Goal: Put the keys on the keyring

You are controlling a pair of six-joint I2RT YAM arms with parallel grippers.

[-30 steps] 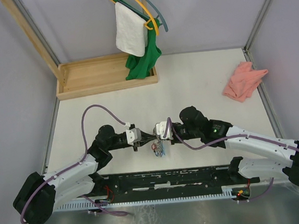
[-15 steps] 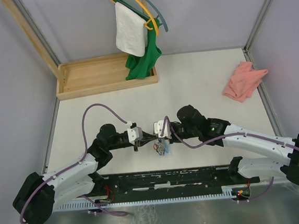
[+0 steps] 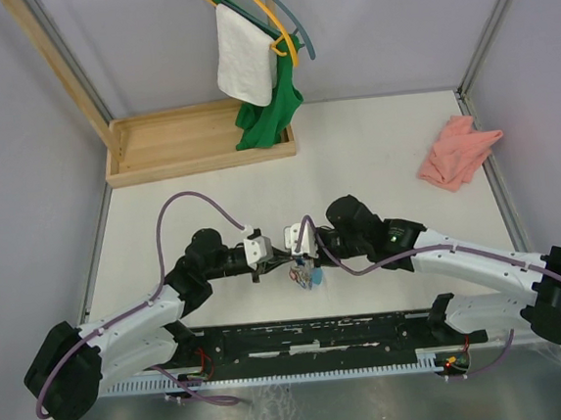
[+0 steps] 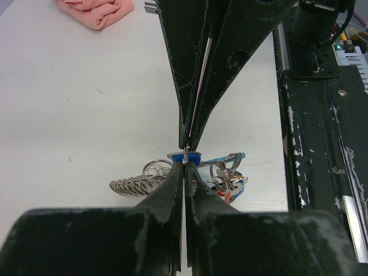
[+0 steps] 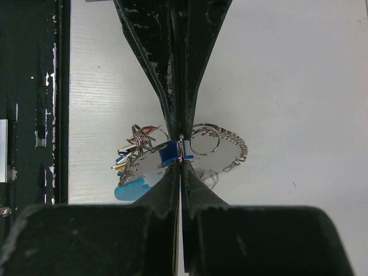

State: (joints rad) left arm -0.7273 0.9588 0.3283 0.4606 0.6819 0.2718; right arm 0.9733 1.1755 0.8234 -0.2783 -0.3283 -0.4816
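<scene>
- The blue key head (image 5: 168,154) sits half hidden behind the right fingers (image 5: 164,192).
- What the touching fingertips (image 4: 177,175) pinch is too thin to name.
- Far beyond the left fingers (image 4: 169,198), the pink cloth (image 4: 95,10) is cut off.

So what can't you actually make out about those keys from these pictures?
Top view: the keys are too small to tell apart, and the right gripper overlaps them.
Left wrist view: the shut left gripper covers whatever it pinches; the blue key head only peeks out behind its tips.
Right wrist view: the meeting fingertips hide part of the blue key head behind them.
</scene>
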